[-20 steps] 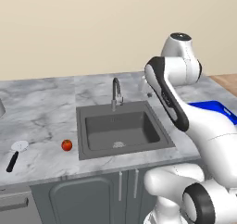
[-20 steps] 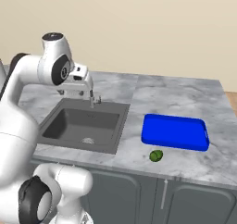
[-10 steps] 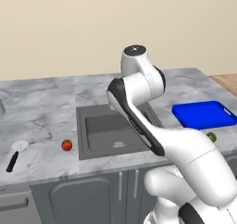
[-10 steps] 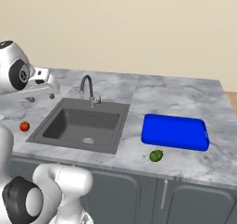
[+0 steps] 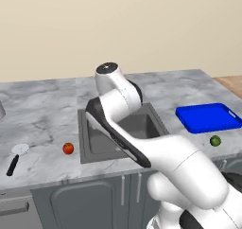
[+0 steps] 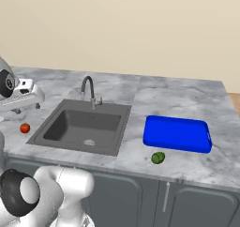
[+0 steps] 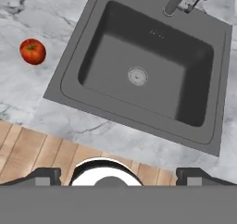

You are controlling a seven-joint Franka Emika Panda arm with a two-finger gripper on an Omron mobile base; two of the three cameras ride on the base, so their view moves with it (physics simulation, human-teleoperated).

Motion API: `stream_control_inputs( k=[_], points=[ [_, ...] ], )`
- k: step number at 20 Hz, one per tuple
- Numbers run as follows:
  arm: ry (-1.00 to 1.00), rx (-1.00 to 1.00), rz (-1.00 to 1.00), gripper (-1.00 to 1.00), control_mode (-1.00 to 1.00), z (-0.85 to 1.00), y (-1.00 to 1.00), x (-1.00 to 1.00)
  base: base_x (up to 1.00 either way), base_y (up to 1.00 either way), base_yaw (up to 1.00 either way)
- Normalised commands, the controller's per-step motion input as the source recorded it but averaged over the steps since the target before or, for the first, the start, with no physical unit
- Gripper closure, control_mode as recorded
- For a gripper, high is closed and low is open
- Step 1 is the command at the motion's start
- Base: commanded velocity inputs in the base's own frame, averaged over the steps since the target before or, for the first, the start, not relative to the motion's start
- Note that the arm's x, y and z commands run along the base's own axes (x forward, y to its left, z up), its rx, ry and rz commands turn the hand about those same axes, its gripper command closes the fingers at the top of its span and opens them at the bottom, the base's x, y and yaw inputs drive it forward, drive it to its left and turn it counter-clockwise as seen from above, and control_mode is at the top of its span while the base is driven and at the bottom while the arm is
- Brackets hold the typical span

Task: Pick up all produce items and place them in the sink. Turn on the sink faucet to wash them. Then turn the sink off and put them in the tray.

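Observation:
A red-orange produce item (image 5: 68, 148) (image 6: 25, 127) (image 7: 32, 51) lies on the counter left of the sink (image 6: 55, 127) (image 7: 69, 91) (image 5: 92, 145). A green produce item (image 5: 215, 140) (image 6: 158, 157) rests near the counter's front edge, just in front of the blue tray (image 5: 208, 118) (image 6: 177, 133). The sink faucet (image 6: 88, 87) (image 7: 178, 1) stands behind the empty basin. My gripper (image 7: 119, 176) (image 6: 18, 108) hangs high over the sink's left front side, open, with nothing between its fingers.
A black-handled utensil with a white head (image 5: 16, 157) lies at the counter's far left. Wooden floor (image 7: 32, 153) shows beyond the counter's front edge. My arm (image 5: 118, 124) crosses over the sink in the left base view.
The arm has swung left from beside the faucet to the sink's left side. The jaws have stayed open. The produce items have not moved.

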Motion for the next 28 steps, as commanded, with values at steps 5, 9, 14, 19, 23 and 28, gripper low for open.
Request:
stream_control_inputs(
  k=[5,9,14,19,23,28],
  points=[
    [0.2,0.0,0.07,-1.0,-1.0,-0.52,0.32,0.08,0.0,0.0,0.0],
    [0.16,0.0,0.05,-1.0,-1.0,-0.45,0.42,0.19,0.0,0.0,0.0],
    [0.12,-0.04,0.03,-1.0,-1.0,-0.34,0.48,0.21,0.0,0.0,0.0],
    [0.11,-0.05,0.02,-1.0,-1.0,-0.2,0.45,0.22,0.0,0.0,0.0],
    [0.07,-0.02,0.02,-1.0,-1.0,-0.15,0.39,0.25,0.0,0.0,0.0],
    [0.02,-0.01,0.03,-1.0,-1.0,-0.2,0.28,0.21,0.0,0.0,0.0]
  ],
)
